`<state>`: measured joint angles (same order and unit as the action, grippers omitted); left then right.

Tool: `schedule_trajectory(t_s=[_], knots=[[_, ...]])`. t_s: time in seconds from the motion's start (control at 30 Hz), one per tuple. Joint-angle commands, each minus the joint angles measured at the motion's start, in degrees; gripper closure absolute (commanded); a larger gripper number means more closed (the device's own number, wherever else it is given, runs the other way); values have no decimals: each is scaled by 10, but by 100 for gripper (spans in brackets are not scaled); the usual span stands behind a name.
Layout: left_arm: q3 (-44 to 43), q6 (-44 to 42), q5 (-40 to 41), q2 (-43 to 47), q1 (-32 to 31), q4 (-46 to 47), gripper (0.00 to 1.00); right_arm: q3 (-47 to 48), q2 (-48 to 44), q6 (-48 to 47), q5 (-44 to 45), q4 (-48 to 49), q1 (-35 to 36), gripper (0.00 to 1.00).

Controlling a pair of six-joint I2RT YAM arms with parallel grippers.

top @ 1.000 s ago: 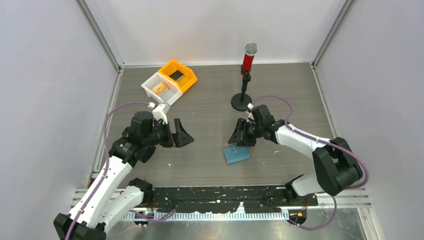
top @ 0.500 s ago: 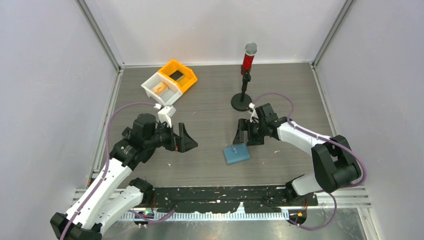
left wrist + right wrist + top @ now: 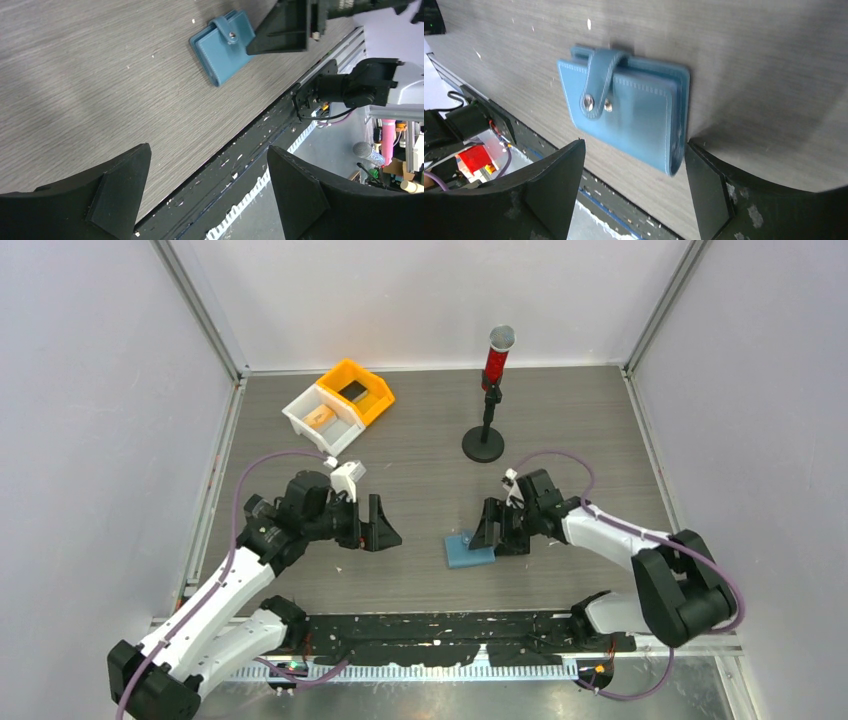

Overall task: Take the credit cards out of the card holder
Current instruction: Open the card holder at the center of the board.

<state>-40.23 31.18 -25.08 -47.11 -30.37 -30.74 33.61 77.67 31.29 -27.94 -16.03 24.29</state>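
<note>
The light-blue card holder point(image 3: 468, 550) lies flat and closed on the table, its snap strap unfastened; it also shows in the left wrist view point(image 3: 222, 46) and the right wrist view point(image 3: 629, 120). A dark card point(image 3: 352, 391) lies in the orange bin and an orange-tan card point(image 3: 320, 417) in the white bin. My right gripper point(image 3: 497, 530) is open and empty, low over the holder's right edge point(image 3: 634, 150), one fingertip point(image 3: 704, 175) beside its folded corner. My left gripper point(image 3: 385, 525) is open and empty point(image 3: 209, 150), left of the holder and apart from it.
The orange bin point(image 3: 372, 380) and white bin point(image 3: 300, 408) stand together at the back left. A red and black microphone stand point(image 3: 487, 445) stands behind the right gripper. The black rail along the table's near edge point(image 3: 450, 625) runs close in front of the holder.
Both grippers have moved toward the near edge. The left one came right, closer to the holder; the right one came down to the holder's right edge. The holder has barely shifted.
</note>
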Motion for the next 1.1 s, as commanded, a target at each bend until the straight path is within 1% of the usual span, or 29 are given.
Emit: schedule_trajectory(t_s=[0.0, 0.1, 0.17, 0.3, 0.5, 0.63, 0.7, 0.8, 0.93, 0.97, 1.0, 1.03, 1.07], knots=[[8, 9, -1, -26, -5, 22, 12, -35, -76, 52, 3, -20, 21, 20], [12, 17, 4, -38, -8, 30, 14, -56, -107, 90, 2, 12, 49, 22], [21, 31, 4, -42, -8, 48, 15, -69, -115, 110, 16, 35, 73, 23], [31, 51, -1, -48, -8, 80, 15, -70, -89, 132, 28, 72, 124, 25], [30, 53, 9, -43, -8, 79, 16, -54, -40, 160, 59, 133, 199, 28], [28, 39, 36, -33, -8, 51, 16, -7, -2, 148, 99, 113, 255, 29], [31, 38, 45, -25, -8, 45, 16, 35, 6, 126, 116, 75, 282, 31], [38, 39, 48, -15, -8, 45, 16, 71, 0, 80, 149, -11, 288, 32], [34, 29, 68, -2, -8, 25, 16, 103, -27, 40, 197, -81, 284, 32], [33, 28, 71, 3, -8, 21, 16, 110, -35, 36, 209, -98, 281, 30], [34, 28, 73, 8, -8, 18, 16, 115, -37, 29, 238, -108, 280, 28], [35, 29, 74, 11, -8, 17, 16, 125, -39, 23, 255, -126, 275, 25], [38, 30, 76, 13, -8, 17, 16, 130, -38, 12, 290, -135, 273, 23]])
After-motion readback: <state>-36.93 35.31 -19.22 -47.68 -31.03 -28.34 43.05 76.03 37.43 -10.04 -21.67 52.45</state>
